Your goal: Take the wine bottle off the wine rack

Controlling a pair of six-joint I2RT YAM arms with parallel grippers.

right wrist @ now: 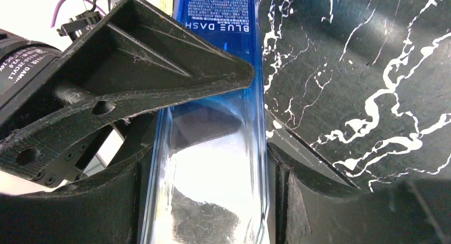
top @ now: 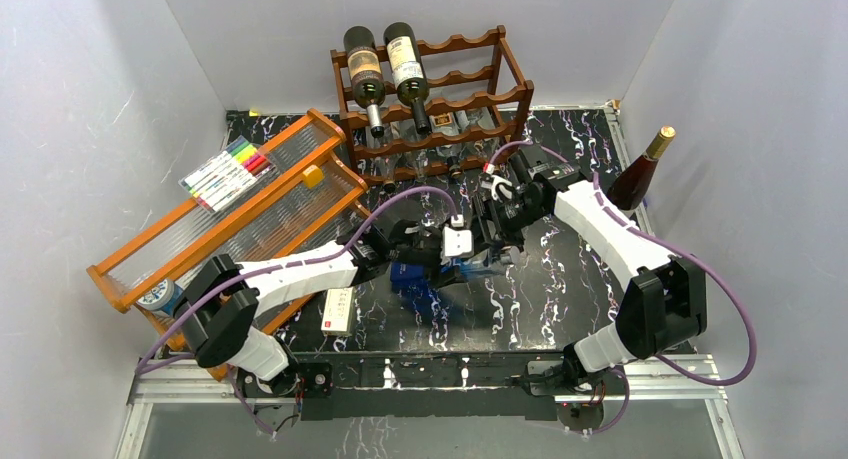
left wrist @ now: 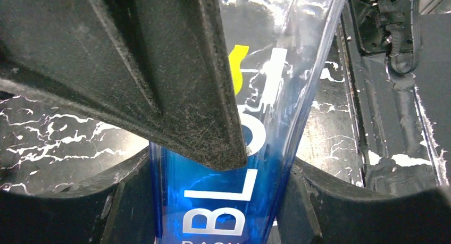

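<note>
**Both grippers clamping a blue bottle over the table, rack behind**

Nearest: arm bases sitting at the table edge. A white box lying just beside the left arm.

Mid-table: left gripper and right gripper meeting over a blue bottle. Left wrist view showing the fingers pinching the blue glass, lettering partly readable; clenched on it. Right wrist view showing its fingers closing on the clear-to-blue part of the same bottle, label reading BLUE DASH; grasping it too. Bottle is off the rack, held by both; cannot tell if it is touching the table.

Left side: orange tray carrying a pack of markers; tape roll at its near end.

Far: rack standing against the back wall, two dark bottles lying on its top tier, necks pointing forward, more glass showing lower down. A gold-capped bottle standing apart at the right.

Step, as a judgement: extraction looking done, now a handover or set-down. Next move calling for one gripper letting go only while the other is holding firm, then lowering the bottle gently; smooth glass could be slipping.
</note>
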